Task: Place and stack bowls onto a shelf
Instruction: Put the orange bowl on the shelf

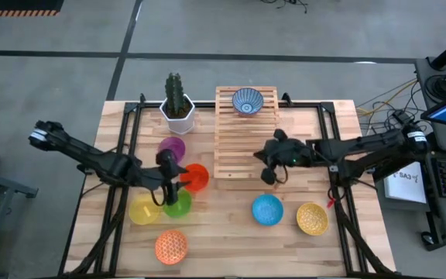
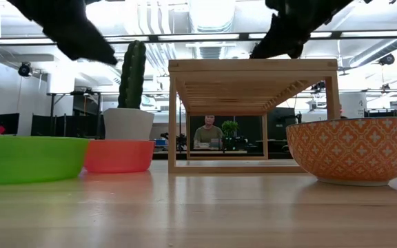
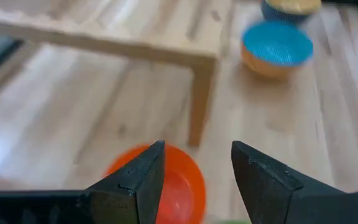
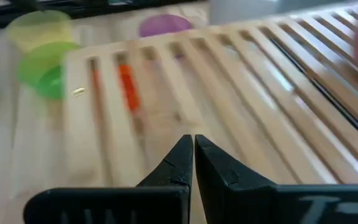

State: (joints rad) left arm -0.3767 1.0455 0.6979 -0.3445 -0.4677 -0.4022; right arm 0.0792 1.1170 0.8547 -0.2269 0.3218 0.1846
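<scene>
From where I stand, the left arm reaches in low from the table's left edge, its elbow bent, and the left gripper (image 1: 178,188) hangs among the cluster of bowls with its two dark fingers (image 3: 143,180) standing apart and nothing between them; its own camera looks down past them onto the glossy red-orange round bowl (image 3: 178,185) directly below, with a leg of the light wooden slatted shelf (image 3: 202,93) just beyond. Around that gripper sit the purple bowl (image 1: 172,146), the translucent yellow bowl (image 1: 143,210), the lime-green bowl (image 1: 178,204) and, nearer the front edge, the orange lattice-patterned bowl (image 1: 171,246). Behind them stands a green cactus in a white pot (image 1: 177,108). The shelf occupies the middle of the table, and the blue-white patterned bowl (image 1: 247,101) rests on its far end. The right arm stretches in from the right side, and the right gripper (image 1: 272,177) hovers over the shelf's near right corner, fingers pressed together and empty; its wrist camera shows slats beneath and bowls beyond. In front of it lie the blue bowl (image 1: 267,210) and the yellow lattice-patterned bowl (image 1: 312,218). Only the table-level camera shows a person (image 2: 209,134) seated in the room behind, framed under the shelf.
</scene>
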